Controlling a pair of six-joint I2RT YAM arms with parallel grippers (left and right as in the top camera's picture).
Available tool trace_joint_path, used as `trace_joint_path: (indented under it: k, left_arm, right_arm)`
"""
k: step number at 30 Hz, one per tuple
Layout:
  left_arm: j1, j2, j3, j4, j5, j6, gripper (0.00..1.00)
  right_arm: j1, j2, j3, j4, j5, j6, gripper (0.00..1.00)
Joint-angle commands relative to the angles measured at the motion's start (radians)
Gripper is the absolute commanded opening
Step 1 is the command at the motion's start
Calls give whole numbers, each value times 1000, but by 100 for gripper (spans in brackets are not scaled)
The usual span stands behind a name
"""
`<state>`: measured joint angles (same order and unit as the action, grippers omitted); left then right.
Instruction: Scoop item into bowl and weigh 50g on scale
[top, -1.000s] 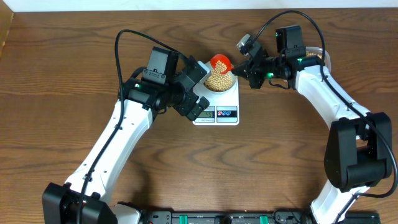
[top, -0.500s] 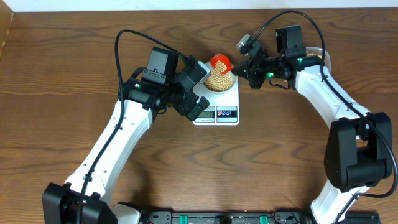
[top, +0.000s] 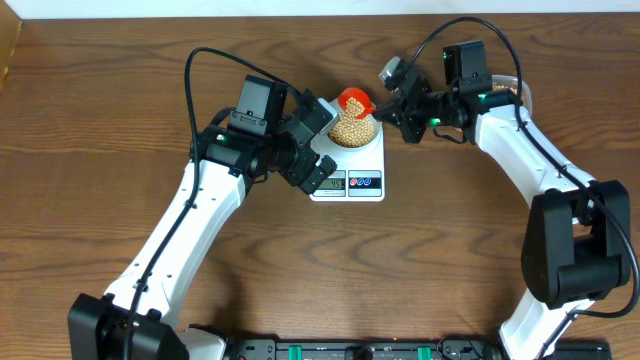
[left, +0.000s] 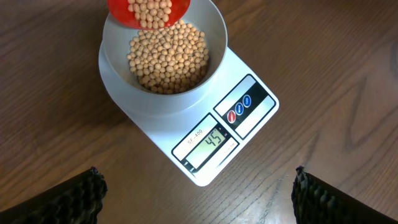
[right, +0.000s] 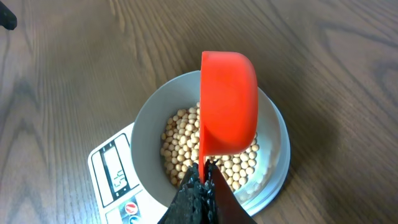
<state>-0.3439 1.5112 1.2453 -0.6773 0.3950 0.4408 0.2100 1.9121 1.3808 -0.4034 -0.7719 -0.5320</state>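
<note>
On a brown wooden surface (top: 100, 200), a white scale (left: 245, 134) sits midway between two white robot arms. A pale round bowl (left: 214, 34) stands on the scale's platform and covers most of it. The bowl is partly filled with small tan beans (left: 168, 59), piled on its floor with the inner wall bare above them.

A red scoop (right: 229, 102) hangs over the bowl, tipped on its side. More beans lie inside it, near its lip. The right tool (right: 200, 186) is clamped tight on the scoop's thin handle, reaching in from the right.

The scale's grey display (left: 208, 142) shows 45. Three round buttons (left: 239, 109), one red and two blue, sit beside it.

The left tool (left: 199, 199) hangs above the scale's display end, its two dark fingers spread as wide as they go, one at each side of the wrist view. It holds nothing and touches nothing.

The rim of a clear tub (top: 518, 88) peeks out behind the right arm, at the far right of the surface. Its contents cannot be made out.
</note>
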Motion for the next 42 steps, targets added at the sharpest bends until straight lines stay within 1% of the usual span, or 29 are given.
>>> trace_joint_path:
  k: [1, 5, 9, 42]
  left_arm:
    - [0, 4, 2, -2, 16, -13, 98]
    - [0, 4, 2, -3, 16, -13, 98]
    - [0, 4, 2, -3, 16, -13, 98]
    - [0, 4, 2, -3, 16, -13, 98]
  right_arm:
    - [5, -23, -3, 3, -8, -23, 1]
    - [7, -23, -3, -16, -3, -24, 1]
    - [7, -21, -3, 0, 46, -24, 1]
    - [8, -21, -3, -9, 48, -23, 1]
